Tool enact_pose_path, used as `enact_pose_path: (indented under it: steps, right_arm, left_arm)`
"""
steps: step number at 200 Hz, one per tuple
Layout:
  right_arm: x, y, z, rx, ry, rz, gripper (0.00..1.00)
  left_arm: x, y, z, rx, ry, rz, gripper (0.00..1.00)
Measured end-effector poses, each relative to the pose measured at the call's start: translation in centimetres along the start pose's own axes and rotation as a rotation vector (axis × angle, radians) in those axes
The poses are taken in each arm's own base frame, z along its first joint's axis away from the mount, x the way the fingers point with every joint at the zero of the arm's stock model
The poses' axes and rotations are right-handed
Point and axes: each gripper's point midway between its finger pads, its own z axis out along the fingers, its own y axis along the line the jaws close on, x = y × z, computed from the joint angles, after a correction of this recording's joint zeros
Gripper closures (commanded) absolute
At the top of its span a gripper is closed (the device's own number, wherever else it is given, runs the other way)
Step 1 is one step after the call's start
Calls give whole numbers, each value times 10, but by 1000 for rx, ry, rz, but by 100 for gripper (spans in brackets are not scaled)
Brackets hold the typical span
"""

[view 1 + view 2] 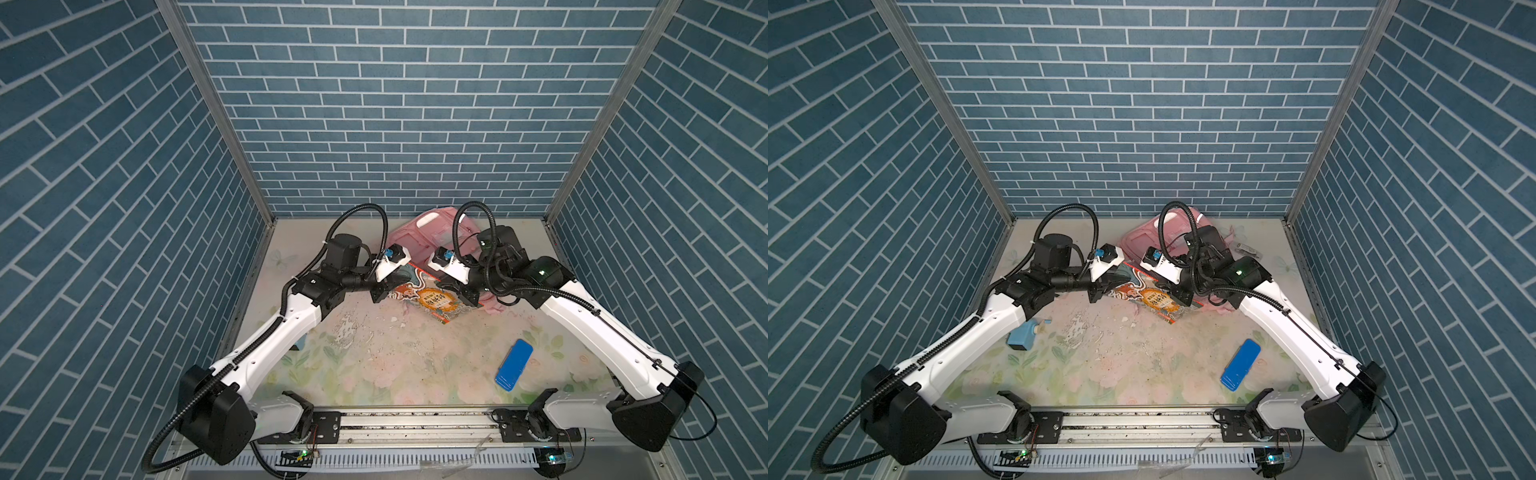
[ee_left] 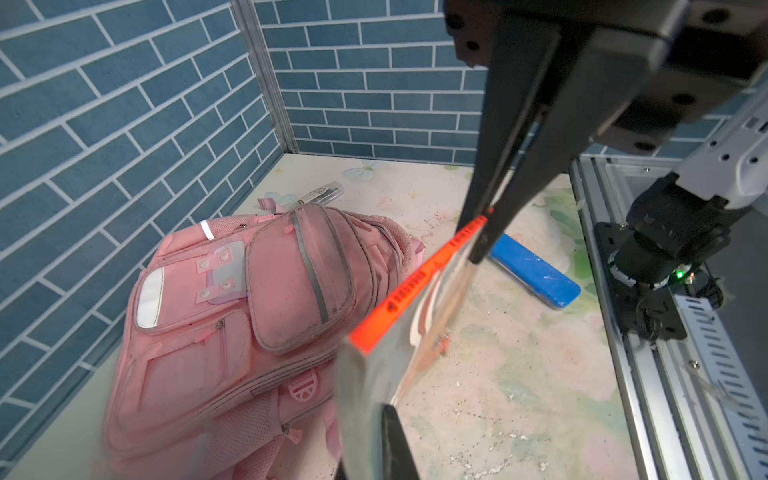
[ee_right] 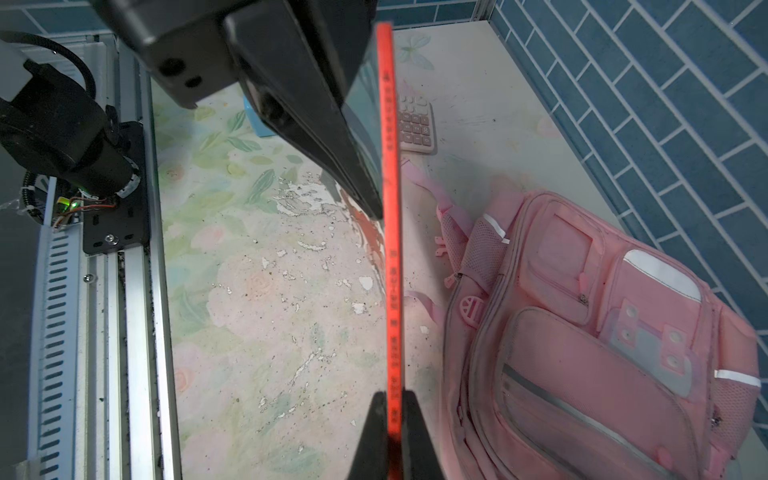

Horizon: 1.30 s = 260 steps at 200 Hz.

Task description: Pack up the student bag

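With your left tool and right tool both clamped on opposite ends of the picture book, just in front of the student bag lying at the back of the surface, move them in step so the book doesn't bend.

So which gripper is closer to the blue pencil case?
Right. The right gripper, shut on the picture book, sits behind the blue pencil case. The left gripper clamps the book's other end, farther off to the left.
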Motion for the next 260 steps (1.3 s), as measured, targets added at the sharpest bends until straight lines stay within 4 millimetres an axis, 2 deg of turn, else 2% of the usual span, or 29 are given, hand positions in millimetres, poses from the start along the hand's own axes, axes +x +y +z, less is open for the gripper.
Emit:
enact_pose_path:
  steps: [10, 14, 24, 25, 28, 31, 62, 79, 94, 114, 137, 161, 184, 221, 245, 252, 260]
  right_arm:
    - [0, -4, -3, 23, -19, -4, 74]
    - [0, -5, -5, 32, -29, 3, 62]
    - [2, -7, -9, 54, -53, 2, 43]
    - [3, -8, -9, 58, -55, 1, 35]
    - [4, -10, -13, 72, -65, 7, 20]
    - [6, -12, -14, 83, -72, 11, 13]
    - [22, -39, -49, 218, -184, 106, 11]
    - [30, -48, -72, 286, -271, 150, 10]
    - [40, -49, -85, 323, -334, 177, 11]
    - [49, -49, -91, 331, -402, 207, 13]
    - [62, -52, -85, 312, -470, 254, 17]
    - [70, -50, -71, 244, -539, 305, 26]
    - [62, -47, -67, 166, -604, 316, 41]
    - [43, -38, -75, 72, -700, 286, 62]
    - [40, -30, -77, 19, -731, 297, 87]
    - [39, -28, -77, 1, -734, 304, 97]
    - [38, -26, -78, -18, -737, 302, 100]
  left_arm:
    - [-4, 0, -2, 21, -10, -10, 100]
    - [-6, 1, -2, 29, -14, -16, 100]
    - [-13, 2, -4, 51, -33, -30, 100]
    - [-13, 2, -4, 51, -33, -30, 100]
    - [-16, 2, -5, 56, -41, -33, 100]
    - [-19, 3, -6, 60, -48, -34, 100]
    - [-43, 8, -17, 77, -120, -53, 100]
    - [-50, 11, -21, 87, -151, -71, 100]
    - [-56, 11, -24, 101, -179, -85, 100]
    - [-64, 9, -27, 127, -211, -96, 100]
    - [-72, 6, -29, 158, -242, -106, 100]
    - [-82, 4, -31, 176, -276, -106, 100]
    - [-87, 4, -32, 178, -291, -109, 100]
    - [-88, 3, -30, 183, -295, -118, 100]
    - [-86, 7, -27, 174, -290, -129, 100]
    - [-86, 9, -26, 166, -289, -136, 86]
    - [-85, 12, -25, 149, -287, -142, 74]
